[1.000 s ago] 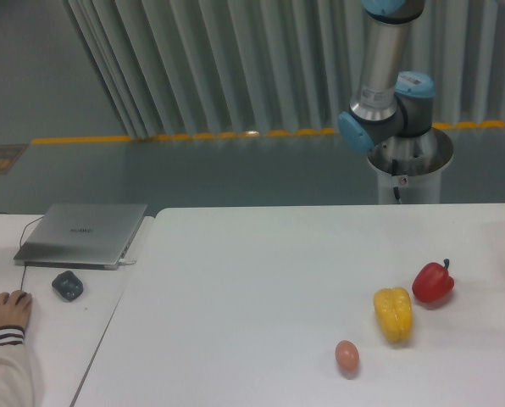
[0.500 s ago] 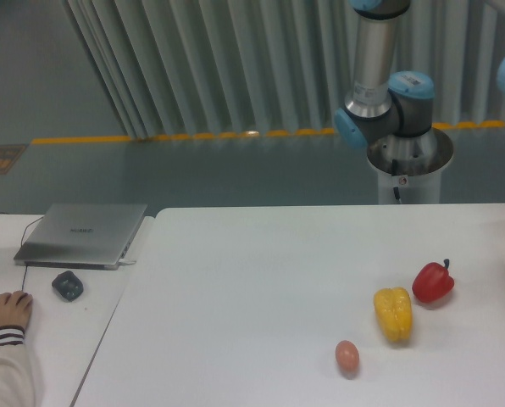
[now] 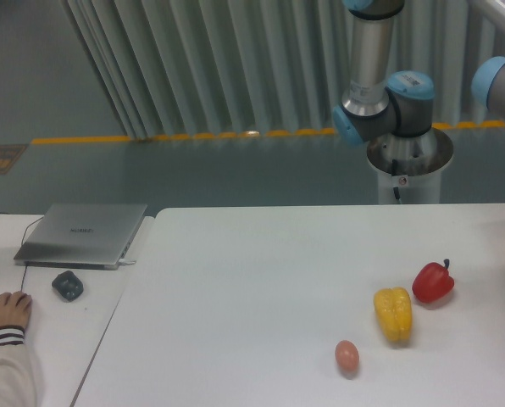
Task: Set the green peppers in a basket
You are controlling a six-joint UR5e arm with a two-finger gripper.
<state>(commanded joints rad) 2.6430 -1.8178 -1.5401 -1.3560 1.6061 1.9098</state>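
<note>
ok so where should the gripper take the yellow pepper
Across its narrow middle, coming straight down from above. The yellow pepper lies lengthwise toward the camera, so its left and right flanks are the closest pair. The red pepper sits close to its far right.

A white counter [image 3: 252, 280] carries a red pepper [image 3: 433, 282], a yellow pepper [image 3: 393, 314] just beside it, and an egg [image 3: 346, 355] near the yellow one. On a neighbouring counter lie a closed laptop [image 3: 81, 234] and a small dark object [image 3: 67, 285].
</note>
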